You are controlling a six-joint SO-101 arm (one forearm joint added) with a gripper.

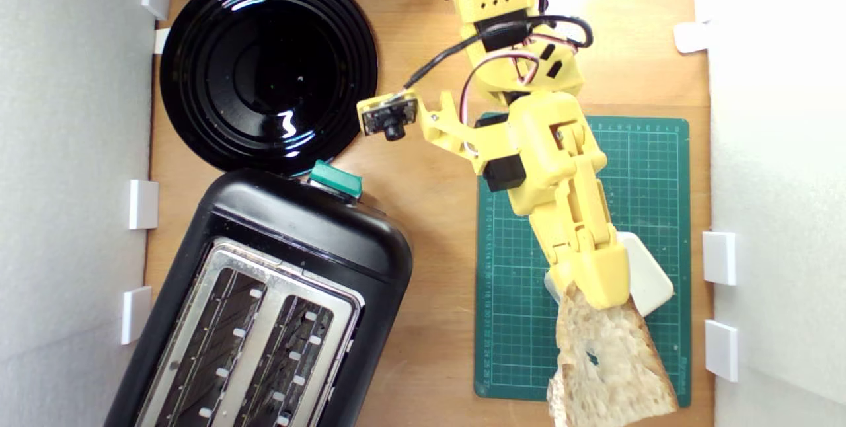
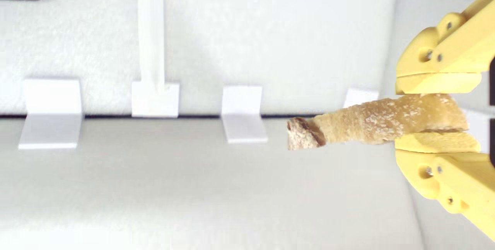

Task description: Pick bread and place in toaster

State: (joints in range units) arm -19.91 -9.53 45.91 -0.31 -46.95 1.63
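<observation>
One yellow plastic end effector [image 1: 581, 291] appears in the exterior view, clamped on the near end of the bread [image 1: 608, 361], a half-oval rustic slice with pale holey crumb and a tan crust. The slice sticks out past the fingertips over the lower edge of the dark green gridded cutting mat [image 1: 581, 255], near the table's [image 1: 429, 229] corner at the exterior view's lower right. A cream rounded-square block [image 1: 648, 275] lies on the mat, partly hidden under the end effector. The large black two-slot toaster [image 1: 264, 308] with a silver metal top plate sits askew at the table's lower-left corner in that view, both slots showing empty, well apart from the bread. Its teal-green lever [image 1: 336, 180] points toward the round glossy black plate [image 1: 268, 70], which lies by the table's upper-left corner and just meets the toaster's end. White foam walls [image 1: 73, 149] with small white brackets [image 1: 143, 204] line both side edges.

In the wrist view, the end effector [image 2: 437, 112] has its two yellow fingers [image 2: 437, 83] nearly closed, pinching the bread [image 2: 371, 124] edge-on between them. The slice juts out level, its brown crust tip free in the air. Behind it stand the white wall [image 2: 270, 29] and a row of white brackets [image 2: 243, 114].
</observation>
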